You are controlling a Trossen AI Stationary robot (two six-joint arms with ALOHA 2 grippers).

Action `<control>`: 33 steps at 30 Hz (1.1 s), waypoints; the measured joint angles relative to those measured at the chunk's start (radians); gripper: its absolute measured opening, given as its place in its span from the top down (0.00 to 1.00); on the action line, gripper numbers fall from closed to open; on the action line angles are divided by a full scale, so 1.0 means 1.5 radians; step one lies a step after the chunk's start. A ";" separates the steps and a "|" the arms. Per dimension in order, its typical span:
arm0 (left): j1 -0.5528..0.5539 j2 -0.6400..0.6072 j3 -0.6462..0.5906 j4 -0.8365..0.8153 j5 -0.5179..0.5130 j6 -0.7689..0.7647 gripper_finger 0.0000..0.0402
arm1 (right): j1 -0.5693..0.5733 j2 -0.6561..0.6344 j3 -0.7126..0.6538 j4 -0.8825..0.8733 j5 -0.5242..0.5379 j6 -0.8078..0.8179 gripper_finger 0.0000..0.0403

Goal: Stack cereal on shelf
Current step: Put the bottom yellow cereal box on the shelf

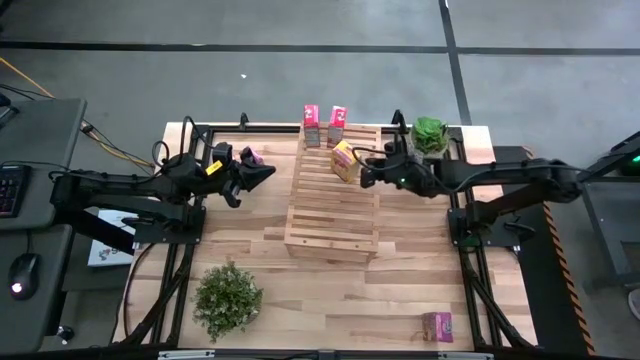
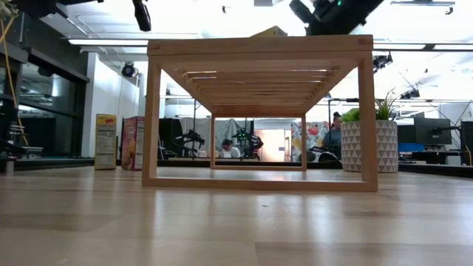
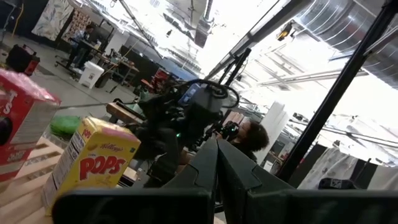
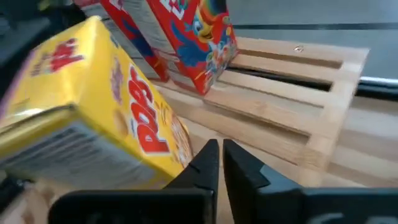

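Observation:
The light-wood slatted shelf (image 1: 333,200) stands mid-table. Two red cereal boxes (image 1: 312,125) (image 1: 338,125) stand upright on its far end. A yellow Pops box (image 1: 345,160) sits skewed on the slats in front of them, close up in the right wrist view (image 4: 93,106). My right gripper (image 1: 366,172) (image 4: 217,162) is shut over the shelf, right beside that box. My left gripper (image 1: 262,172) (image 3: 217,165) is shut on nothing, raised left of the shelf and pointing toward it. A pink box (image 1: 252,156) stands just beyond it. Another pink box (image 1: 437,327) lies near the table's near right corner. My right gripper is shut with the outer side of one finger (image 4: 202,158) next to the yellow box's lower corner (image 4: 177,155). It comes slanting down from the table's right. Whether the finger touches the box, I cannot tell.
A potted plant (image 1: 430,133) stands at the far right behind my right arm, another plant (image 1: 228,298) near the near left corner. In the low view two boxes (image 2: 106,142) (image 2: 133,142) stand on the table left of the shelf's leg. Bare planks lie in front of the shelf.

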 joint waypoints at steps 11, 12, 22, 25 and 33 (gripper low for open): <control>0.000 0.000 0.000 -0.018 0.000 -0.006 0.99 | 0.007 0.064 -0.031 0.095 -0.042 0.057 1.00; 0.000 0.000 0.000 -0.019 -0.003 -0.006 0.99 | 0.010 0.069 -0.031 0.104 -0.048 0.058 1.00; 0.000 0.000 0.000 -0.032 -0.014 -0.003 0.99 | 0.019 0.098 -0.031 0.215 -0.067 0.056 1.00; 0.000 0.000 0.000 -0.033 -0.015 -0.003 0.99 | 0.019 0.098 -0.031 0.223 -0.064 0.057 1.00; 0.000 0.000 0.000 -0.034 -0.015 -0.001 0.99 | 0.022 0.098 -0.031 0.252 -0.076 0.073 1.00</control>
